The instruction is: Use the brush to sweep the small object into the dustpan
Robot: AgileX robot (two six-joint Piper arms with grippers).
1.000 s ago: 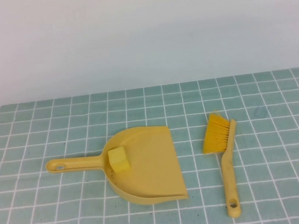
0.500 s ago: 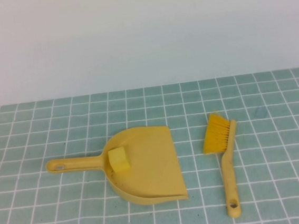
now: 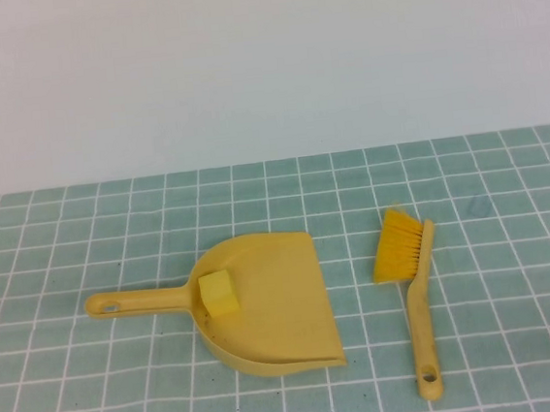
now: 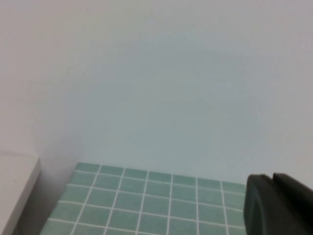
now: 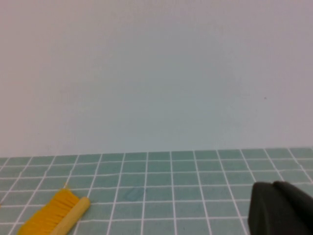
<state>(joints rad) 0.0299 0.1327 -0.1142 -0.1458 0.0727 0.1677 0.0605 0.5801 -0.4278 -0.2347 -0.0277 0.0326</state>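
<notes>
Block point(image 3: 218, 294) sits inside the dustpan point(image 3: 286, 322); brush point(image 3: 414, 280) lies at its 3 o'clock, handle toward the robot. Left gripper point(image 4: 279, 205) and right gripper point(image 5: 281, 208) hang pressed together, clear of the counter point(image 3: 512, 242); the right is nearer.

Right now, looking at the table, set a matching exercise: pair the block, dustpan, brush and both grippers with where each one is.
1 small object
2 dustpan
3 brush
4 left gripper and right gripper

a lies alone on the tiles, right of the scoop
b inside the scoop, near its handle
c shut, off the table, holding nothing
d flat on the tiles, handle pointing left

Pairs: 1-b, 2-d, 3-a, 4-c
</notes>
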